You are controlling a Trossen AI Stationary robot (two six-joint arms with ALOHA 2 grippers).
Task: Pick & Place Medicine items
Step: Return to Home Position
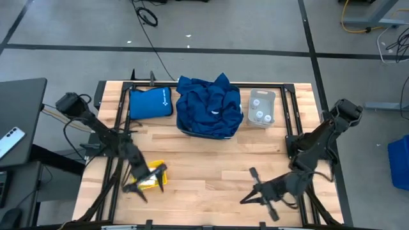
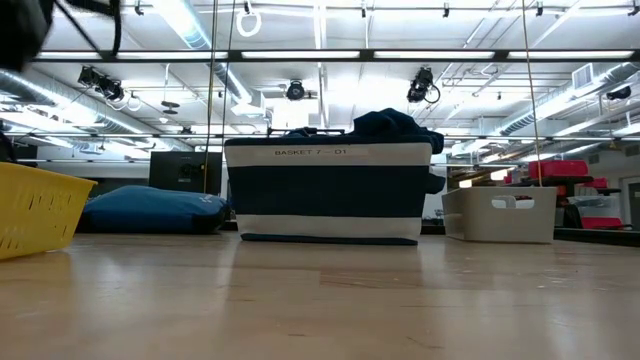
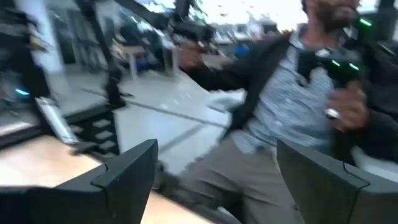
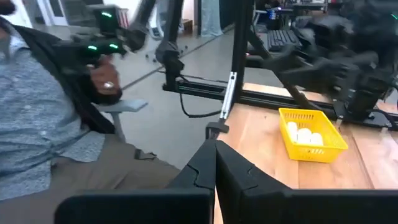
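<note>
Left jaws gape empty by the yellow tray (image 1: 161,175); right jaws are closed, empty. Retreat low and you could tip the medicine items (image 4: 303,133) out.

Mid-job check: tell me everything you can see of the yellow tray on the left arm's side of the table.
The yellow plastic tray is small, rectangular and open-topped, with slotted walls that flare outward. It sits upright and flat on the wooden table, on the left arm's side near the front edge. Several whitish rounded medicine items lie inside it. Seen from above, the left end effector, fingers open, overlaps it. In the low view nothing touches its visible part.
</note>
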